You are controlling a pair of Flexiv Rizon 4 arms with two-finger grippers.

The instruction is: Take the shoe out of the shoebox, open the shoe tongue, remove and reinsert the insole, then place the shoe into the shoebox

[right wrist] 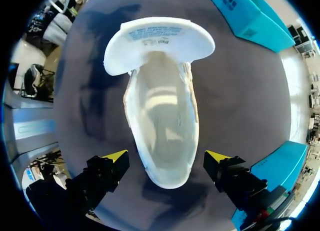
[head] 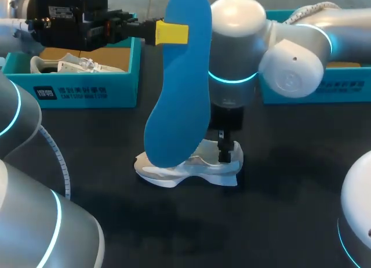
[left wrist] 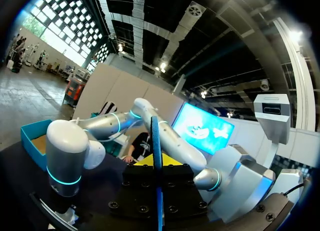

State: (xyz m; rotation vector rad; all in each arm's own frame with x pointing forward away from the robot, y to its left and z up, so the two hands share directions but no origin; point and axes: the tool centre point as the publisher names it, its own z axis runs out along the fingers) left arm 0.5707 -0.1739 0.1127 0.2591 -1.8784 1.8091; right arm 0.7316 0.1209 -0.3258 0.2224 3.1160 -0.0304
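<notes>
- The surface [head: 278,210] is dark, nearly black and matte.
- 1 white shoe [head: 191,169] stands on it on its sole, opening facing up, with the tongue folded out flat over the toe.
- 1 teal shoebox [head: 87,88] rests on the surface behind the shoe, toward my left arm's side, well apart from it.
- A 2nd teal box [head: 348,88] rests behind the shoe on my right arm's side, also well apart.

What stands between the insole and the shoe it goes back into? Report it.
The shoe opening looks empty, its tongue folded back. But the right gripper hangs over the heel end, fingers open on either side, and probably crowds the path of the insole, held upright by the left gripper.
</notes>
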